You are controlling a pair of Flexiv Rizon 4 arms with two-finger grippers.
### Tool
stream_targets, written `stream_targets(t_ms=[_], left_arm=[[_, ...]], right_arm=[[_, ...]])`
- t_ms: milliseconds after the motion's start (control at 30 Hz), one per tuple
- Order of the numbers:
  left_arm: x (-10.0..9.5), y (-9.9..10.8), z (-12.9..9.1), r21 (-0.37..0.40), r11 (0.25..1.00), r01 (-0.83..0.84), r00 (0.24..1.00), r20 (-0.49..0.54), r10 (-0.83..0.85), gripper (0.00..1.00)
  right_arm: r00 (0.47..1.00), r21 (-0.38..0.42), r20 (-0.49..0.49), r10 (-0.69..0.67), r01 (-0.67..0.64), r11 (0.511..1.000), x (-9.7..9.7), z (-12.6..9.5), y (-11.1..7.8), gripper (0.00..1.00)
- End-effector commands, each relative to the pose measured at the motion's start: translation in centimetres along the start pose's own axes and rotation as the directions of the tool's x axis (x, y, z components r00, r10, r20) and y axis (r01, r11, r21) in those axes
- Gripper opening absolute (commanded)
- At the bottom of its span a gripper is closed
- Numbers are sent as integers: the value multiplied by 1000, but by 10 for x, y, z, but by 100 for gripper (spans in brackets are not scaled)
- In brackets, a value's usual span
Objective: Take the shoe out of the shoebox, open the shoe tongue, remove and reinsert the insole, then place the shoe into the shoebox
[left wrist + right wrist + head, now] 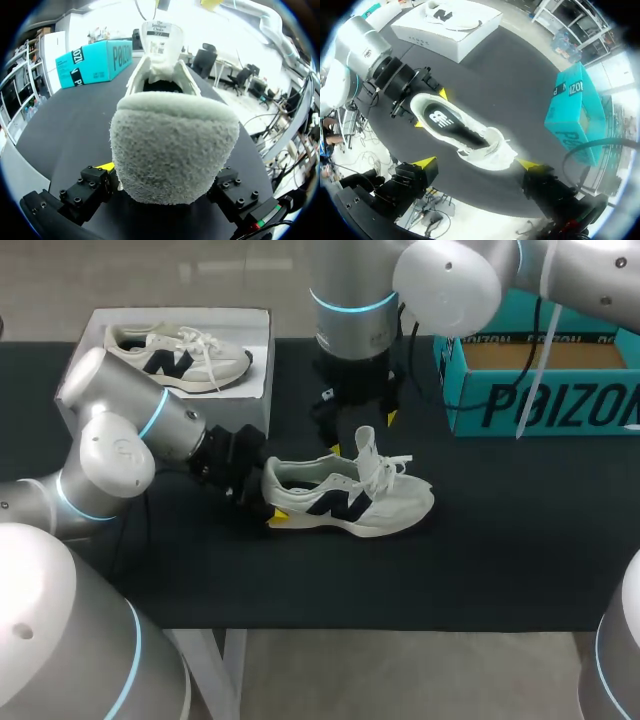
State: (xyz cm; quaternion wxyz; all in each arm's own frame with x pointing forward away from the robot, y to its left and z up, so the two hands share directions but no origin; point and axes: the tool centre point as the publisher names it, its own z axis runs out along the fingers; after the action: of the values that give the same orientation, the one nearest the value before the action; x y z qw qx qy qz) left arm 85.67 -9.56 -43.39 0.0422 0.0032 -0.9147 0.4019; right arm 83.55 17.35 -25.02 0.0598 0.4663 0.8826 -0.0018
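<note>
While left gripper (162, 187) is clamped: both fingers press the fuzzy grey heel from two sides, so it has hold of the pale grey-and-white lace-up sneaker (350, 502); one yellow tip shows beside the heel.
Right gripper (476, 162): spread wide, nothing in it, hanging over the sneaker's mouth, with the shoe well below its tips.
Sneaker: out of any box, on its sole on the black table top (520, 530), heel toward the left arm, toe toward the right side.
Tongue (366, 445): white padded flap, pulled up and standing nearly upright; laces loose around it.
Insole (451, 125): black liner with a white logo, lying flat inside the shoe, seen from above in the right wrist view.
Teal cardboard box (540, 405): open-topped, at the far right of the table, well apart from the sneaker; the part of its inside that shows looks bare.
White box (255, 330): at the far left, with a second matching sneaker (175, 358) lying on top of it.
Done, by my read: shoe taken out, tongue opened.
Unclear: insole is seated; can't tell whether it has already been out and back or hasn't been pulled.
Left: maybe the insole step, then the sneaker goes back in a box.
Next likely: right gripper comes down into the opening while the left steadies the heel.
</note>
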Motion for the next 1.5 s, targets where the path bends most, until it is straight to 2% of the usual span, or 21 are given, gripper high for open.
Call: stream_targets(t_ms=[33, 67, 133, 200, 300, 367, 400, 767, 1000, 1267, 1500], left_arm=[[-1, 2, 1, 1, 1000, -1, 1000, 0, 1, 0], [-1, 2, 1, 1, 1000, -1, 1000, 0, 1, 0], [-1, 2, 1, 1, 1000, -1, 1000, 0, 1, 0], [-1, 2, 1, 1, 1000, -1, 1000, 0, 1, 0], [-1, 2, 1, 1, 1000, -1, 1000, 0, 1, 0], [-1, 2, 1, 1, 1000, -1, 1000, 0, 1, 0], [-1, 2, 1, 1, 1000, -1, 1000, 0, 1, 0], [-1, 2, 1, 1, 1000, -1, 1000, 0, 1, 0], [-1, 2, 1, 1, 1000, -1, 1000, 0, 1, 0], [-1, 2, 1, 1, 1000, -1, 1000, 0, 1, 0], [-1, 2, 1, 1, 1000, -1, 1000, 0, 1, 0]], right_arm=[[970, 2, 43, -241, 241, 971, 11, 3, 12, 100], [943, 10, 58, -327, 327, 945, 17, 5, 20, 100], [902, -32, 52, -428, 430, 902, 24, 8, 27, 100], [840, -42, 63, -538, 541, 840, 29, 11, 34, 2], [746, -5, 42, -665, 665, 746, 37, 16, 41, 0], [739, 24, 44, -672, 672, 741, 39, 19, 41, 0], [716, 8, 15, -698, 698, 716, 39, 21, 40, 0], [716, 8, 15, -698, 698, 716, 39, 21, 40, 0], [771, 22, 16, -637, 636, 771, 33, 58, 48, 0], [743, -19, -21, -670, 669, 743, 34, 92, 51, 0], [716, -5, -5, -698, 698, 716, 29, 106, 45, 0]])
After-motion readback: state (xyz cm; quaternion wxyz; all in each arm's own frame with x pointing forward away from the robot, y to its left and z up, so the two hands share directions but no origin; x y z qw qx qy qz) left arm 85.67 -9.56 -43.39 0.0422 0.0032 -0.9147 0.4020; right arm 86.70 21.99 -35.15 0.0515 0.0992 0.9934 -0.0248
